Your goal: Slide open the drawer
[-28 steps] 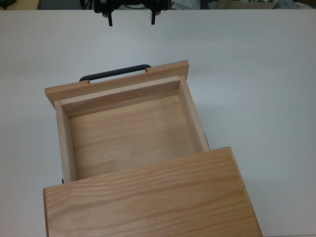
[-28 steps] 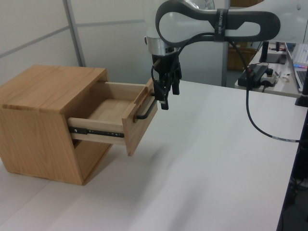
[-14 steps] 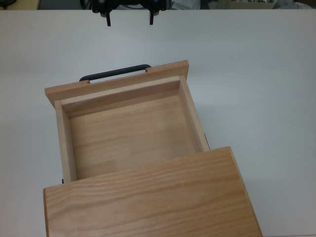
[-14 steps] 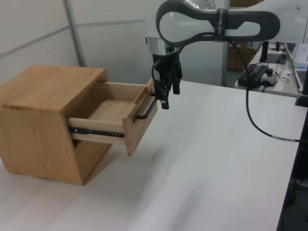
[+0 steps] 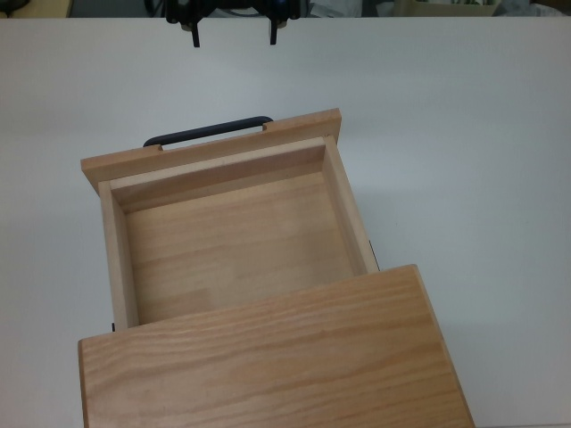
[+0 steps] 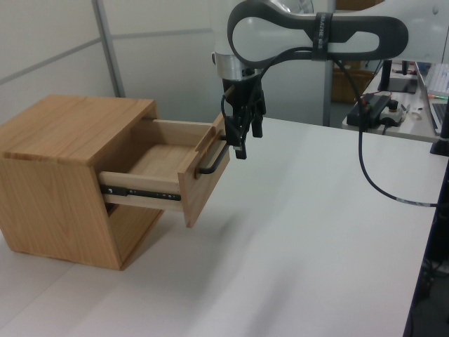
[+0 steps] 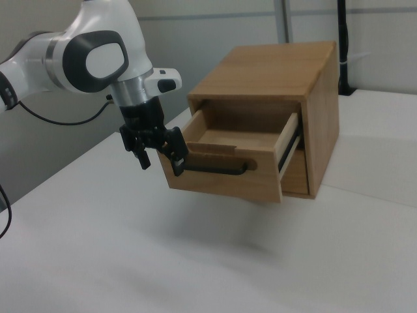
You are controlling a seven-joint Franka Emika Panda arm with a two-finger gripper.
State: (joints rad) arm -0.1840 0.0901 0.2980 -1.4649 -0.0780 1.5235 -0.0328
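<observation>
Top view, drawer point(image 5: 234, 242) pulled out, open pincer point(image 5: 235, 37) clear of handle point(image 5: 209, 131)

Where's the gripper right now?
In the top view the gripper sits at the top edge, open, above the drawer's black handle and clear of it, over the white table.

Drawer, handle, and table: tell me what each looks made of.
Drawer: light wood or wood veneer, going by the visible oak-like grain; the finish looks matte and unpainted.
Handle: thin black curved bar, probably painted or coated metal, though the look alone does not settle it.
Table: smooth, plain white top with no grain, likely laminate or a painted board.
</observation>
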